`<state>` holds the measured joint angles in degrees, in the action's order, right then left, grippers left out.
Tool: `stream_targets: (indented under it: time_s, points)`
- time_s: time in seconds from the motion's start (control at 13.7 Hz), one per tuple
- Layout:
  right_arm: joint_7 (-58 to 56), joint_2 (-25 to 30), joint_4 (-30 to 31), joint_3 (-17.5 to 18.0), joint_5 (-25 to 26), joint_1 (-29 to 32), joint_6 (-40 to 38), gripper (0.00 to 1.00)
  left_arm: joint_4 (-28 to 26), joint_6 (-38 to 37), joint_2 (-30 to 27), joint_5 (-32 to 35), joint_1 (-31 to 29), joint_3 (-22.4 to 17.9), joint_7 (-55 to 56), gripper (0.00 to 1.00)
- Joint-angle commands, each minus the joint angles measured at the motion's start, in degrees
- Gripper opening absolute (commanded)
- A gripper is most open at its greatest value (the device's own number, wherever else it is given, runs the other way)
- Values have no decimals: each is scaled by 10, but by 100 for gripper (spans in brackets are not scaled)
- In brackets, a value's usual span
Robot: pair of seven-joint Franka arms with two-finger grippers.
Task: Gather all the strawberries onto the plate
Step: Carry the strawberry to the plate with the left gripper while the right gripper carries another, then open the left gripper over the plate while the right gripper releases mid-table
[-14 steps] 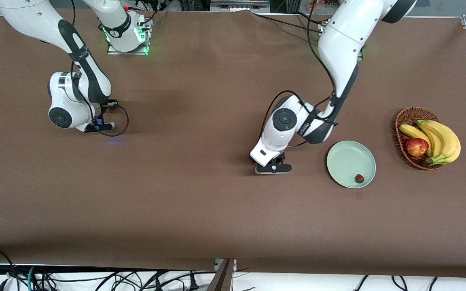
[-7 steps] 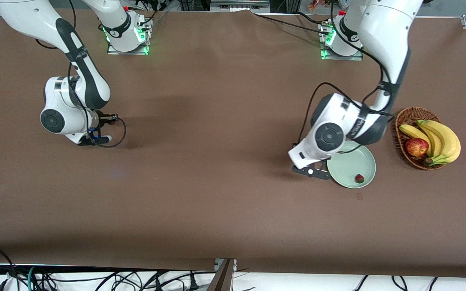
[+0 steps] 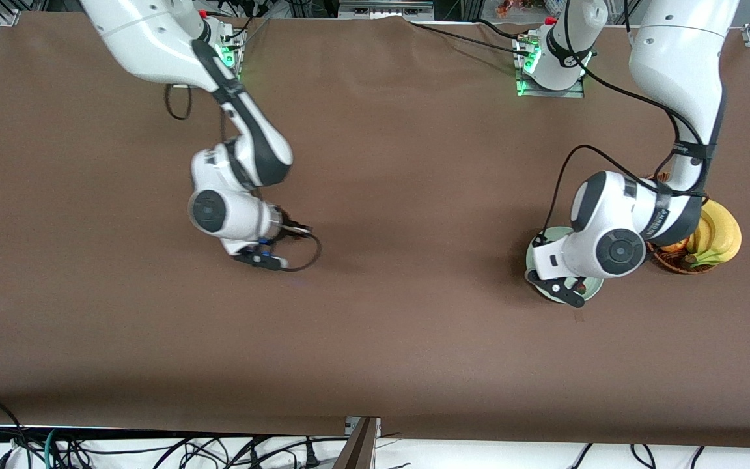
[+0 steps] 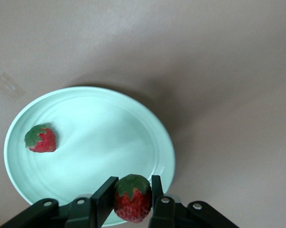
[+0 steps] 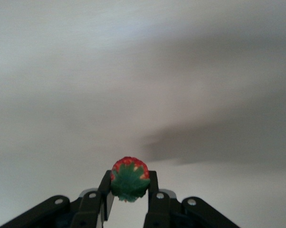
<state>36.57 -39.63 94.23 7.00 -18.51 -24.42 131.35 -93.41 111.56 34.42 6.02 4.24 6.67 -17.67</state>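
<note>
The pale mint-green plate (image 3: 530, 258) (image 4: 147, 128) lies near the left arm's end of the table, mostly covered by the left arm's hand in the front view. One strawberry (image 4: 41, 138) lies in the plate. My left gripper (image 3: 565, 291) (image 4: 132, 183) is over the plate's rim, shut on a second strawberry (image 4: 132, 199). My right gripper (image 3: 263, 258) (image 5: 129, 179) is over bare table near the middle, shut on a third strawberry (image 5: 129, 179) with its green cap facing the camera. The held berries do not show in the front view.
A brown wicker basket (image 3: 673, 262) with bananas (image 3: 719, 233) stands beside the plate, toward the left arm's end of the table, partly covered by the left arm. A small tape mark (image 3: 578, 317) lies on the brown table just nearer the camera than the plate.
The left gripper has swung from the table's middle to over the plate, carrying its strawberry. The right arm has moved from its end of the table toward the middle.
</note>
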Motion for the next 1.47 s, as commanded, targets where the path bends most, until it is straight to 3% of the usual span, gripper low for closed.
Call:
stream_targets:
  time_s: [0.0, 0.07, 0.29, 0.51, 0.59, 0.66, 0.88, 1.17, 1.39]
  points:
    - [112, -114, -131, 2, -14, -63, 81, 0, -18, 20, -4, 13, 0, 10, -10, 65]
    - [154, -150, -174, 4, -14, -85, 122, 0, -17, 16, -5, 12, 0, 9, -10, 100]
    - [208, -217, -270, 32, -13, -110, 186, 0, -17, 11, -9, 12, 0, 10, -9, 100]
    - [211, -224, -274, 51, -13, -114, 213, 1, -15, 11, -15, 2, 1, 25, 7, 100]
    - [212, -226, -273, 52, -13, -116, 223, 36, -14, 11, -15, -5, 1, 34, 23, 100]
    - [207, -224, -273, 52, -8, -117, 225, 99, -14, 12, -17, -21, 1, 43, 54, 100]
    - [202, -180, -263, 52, -7, -94, 197, 100, -13, 20, -16, -44, 18, 62, 172, 100]
    - [159, -96, -245, 51, 14, -35, 32, 100, -13, 52, -12, -51, 28, 68, 214, 100]
    - [23, -15, -179, 48, 23, 35, -93, 100, -14, 126, 1, -76, 43, 72, 236, 100]
